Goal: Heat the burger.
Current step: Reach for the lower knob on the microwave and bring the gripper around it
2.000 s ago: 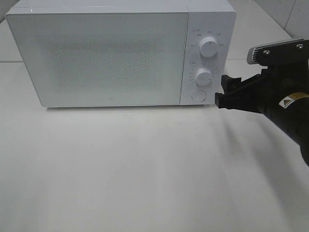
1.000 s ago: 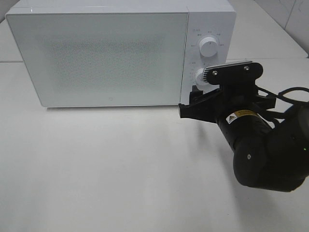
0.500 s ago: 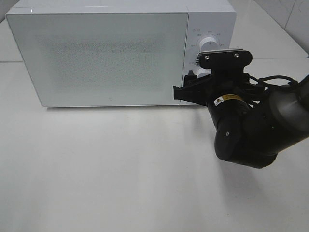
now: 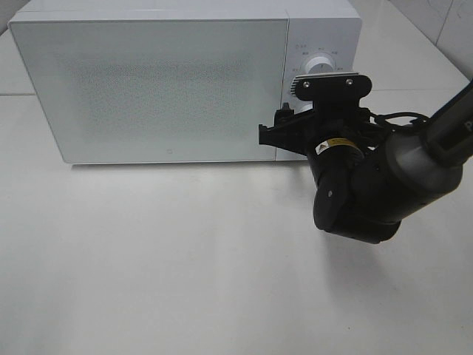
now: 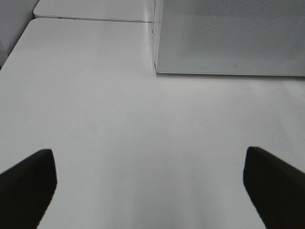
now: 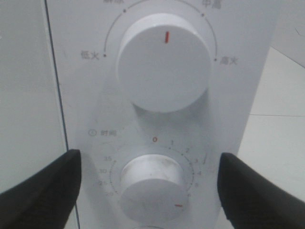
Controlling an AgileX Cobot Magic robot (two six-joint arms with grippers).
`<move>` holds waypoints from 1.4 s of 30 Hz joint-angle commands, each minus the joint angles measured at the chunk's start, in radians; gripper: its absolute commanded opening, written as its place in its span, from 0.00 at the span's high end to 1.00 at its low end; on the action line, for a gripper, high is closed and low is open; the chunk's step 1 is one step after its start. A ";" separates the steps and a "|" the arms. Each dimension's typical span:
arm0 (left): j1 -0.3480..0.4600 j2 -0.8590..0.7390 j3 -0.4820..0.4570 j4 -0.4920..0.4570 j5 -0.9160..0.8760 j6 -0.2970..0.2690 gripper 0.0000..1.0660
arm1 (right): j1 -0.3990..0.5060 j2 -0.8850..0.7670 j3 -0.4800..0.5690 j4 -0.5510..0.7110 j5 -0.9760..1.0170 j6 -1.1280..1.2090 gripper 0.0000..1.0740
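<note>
The burger is not in view in any frame. The white microwave (image 4: 162,81) stands at the back of the table with its door closed. My right gripper (image 4: 284,134) is open and right in front of the control panel. In the right wrist view the open right gripper (image 6: 150,191) straddles the lower timer knob (image 6: 151,181) without closing on it. The knob's red mark points away from 0. The power knob (image 6: 164,62) sits above it. My left gripper (image 5: 150,191) is open and empty over bare table, near the microwave's left corner (image 5: 157,71).
The white table (image 4: 185,259) stretches in front of the microwave. A table seam and a second surface lie behind the microwave's left side (image 5: 90,12). The right arm's black body (image 4: 369,185) hangs over the table's right part.
My right arm has swung in from the right edge to the microwave's control panel and now covers the lower knob in the exterior view. The microwave door has stayed closed.
</note>
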 commanded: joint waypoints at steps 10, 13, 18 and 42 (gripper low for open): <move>0.002 -0.017 0.001 -0.004 -0.011 -0.006 0.06 | -0.036 0.016 -0.028 -0.016 -0.008 0.049 0.29; 0.002 -0.017 0.001 -0.004 -0.011 -0.006 0.06 | -0.036 0.016 -0.028 -0.019 -0.001 0.049 0.30; 0.002 -0.017 0.001 -0.004 -0.011 -0.006 0.06 | -0.035 0.016 -0.028 -0.020 0.003 0.050 0.35; 0.002 -0.017 0.001 -0.004 -0.011 -0.006 0.06 | -0.035 0.016 -0.028 -0.125 0.026 0.118 1.00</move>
